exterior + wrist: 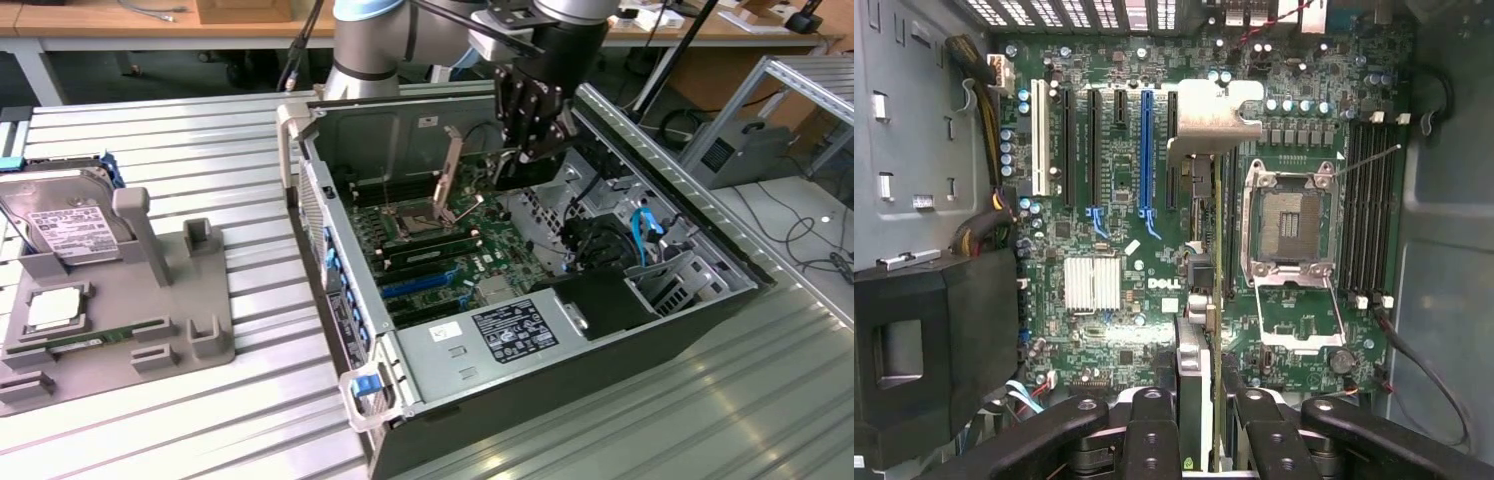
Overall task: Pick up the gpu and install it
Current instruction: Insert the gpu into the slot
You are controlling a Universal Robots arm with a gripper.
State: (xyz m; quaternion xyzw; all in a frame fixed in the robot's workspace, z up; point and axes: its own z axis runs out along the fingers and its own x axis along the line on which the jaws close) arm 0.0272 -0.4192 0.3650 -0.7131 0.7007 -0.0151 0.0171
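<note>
My gripper (530, 150) hangs inside the open computer case (350, 300), above the green motherboard (461, 262). In the wrist view the gripper (1202, 432) is shut on the gpu (1194, 375), which shows edge-on as a thin upright board between the black fingers (1152, 432). Its silvery metal bracket (1209, 115) sticks out at the far end. The card floats over the board between the expansion slots and the open CPU socket (1294, 222). A blue slot (1146, 150), black slots (1067, 150) and a white slot (1038, 140) lie beside it, all unfilled.
The case lies on its side on a ribbed metal table (160, 420). At the exterior view's left a grey fixture (187, 345) holds a silver hard drive (60, 225). Black parts and blue cables (646, 235) crowd the case's right end.
</note>
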